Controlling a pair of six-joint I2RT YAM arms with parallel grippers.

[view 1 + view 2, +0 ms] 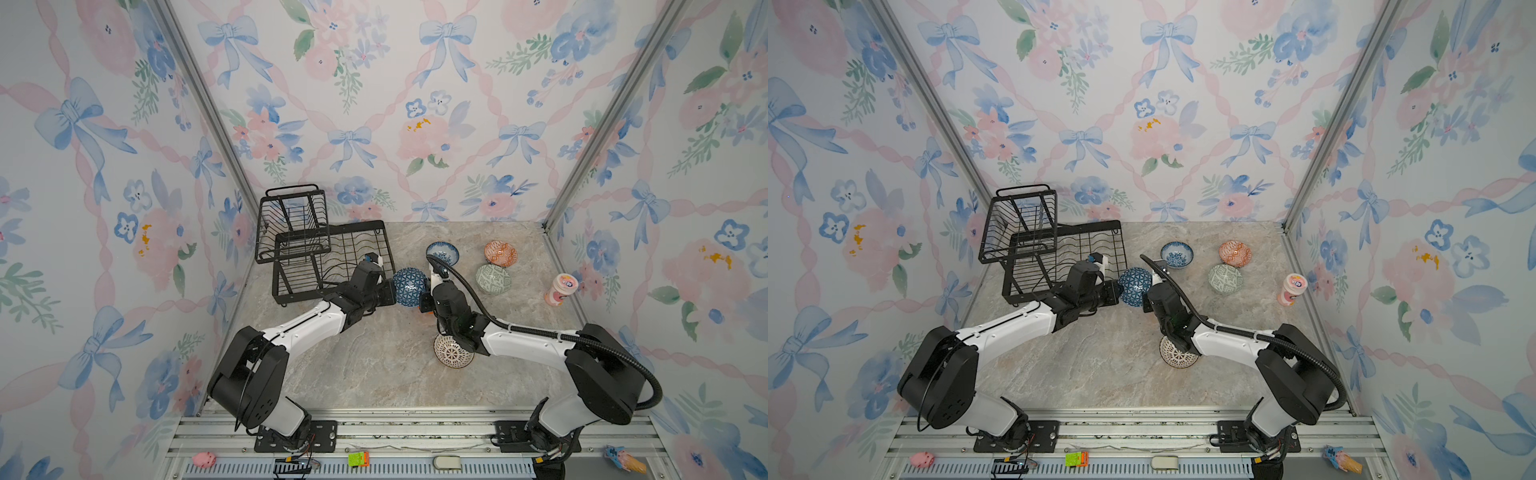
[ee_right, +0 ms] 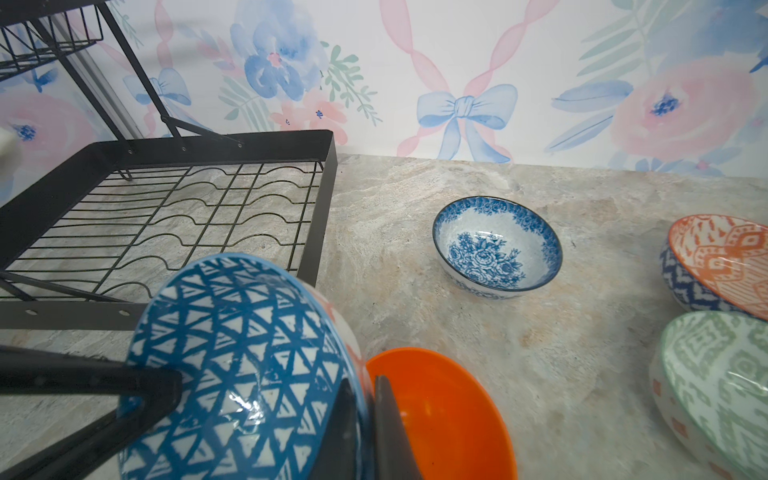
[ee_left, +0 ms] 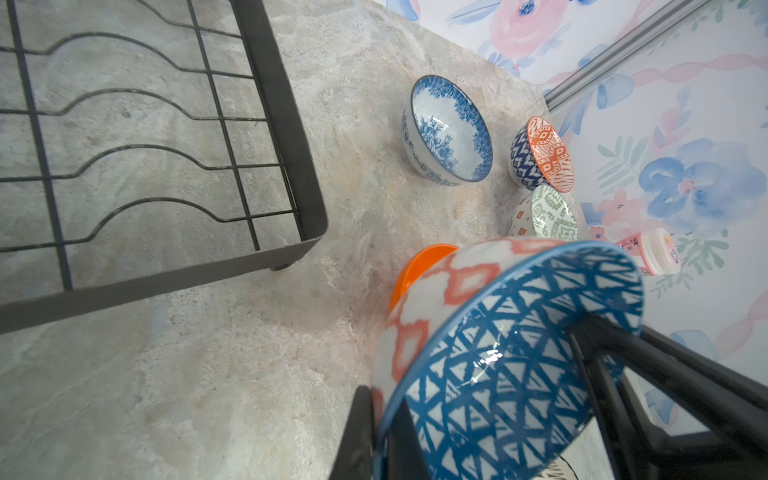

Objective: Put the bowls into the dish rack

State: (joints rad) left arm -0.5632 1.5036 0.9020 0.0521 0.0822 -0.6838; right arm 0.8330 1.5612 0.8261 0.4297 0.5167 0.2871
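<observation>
Marbled desk [image 1: 374, 382], flowered walls behind and to either side.

Item 1: blue geometric bowl [image 1: 409, 286]. It is tipped on edge and looks lifted off the desk, just beside the near right corner of the dish rack [image 2: 208, 149]. My left tool [image 3: 376, 436] is clamped on the rim nearest the rack, and my right tool [image 2: 365, 419] is clamped on the opposite rim.

Item 2: dish rack, at the far left corner of the desk. No bowl is in it yet.

Items 3–7, loose on the desk:
- plain orange bowl [image 2: 436, 403], just beside item 1
- floral bowl [image 1: 442, 252], orange-white bowl [image 1: 500, 253] and green bowl [image 1: 493, 279], toward the far right
- white lined bowl [image 1: 453, 352], under my right arm

Not for loading: pink cup [image 1: 561, 289], at the right edge.

Step in hand, as I judge it: a handover from right tool to left. The next move calls for my right tool to let go while the left keeps its pinch. The left then swings the bowl over the rim into the base tray.
</observation>
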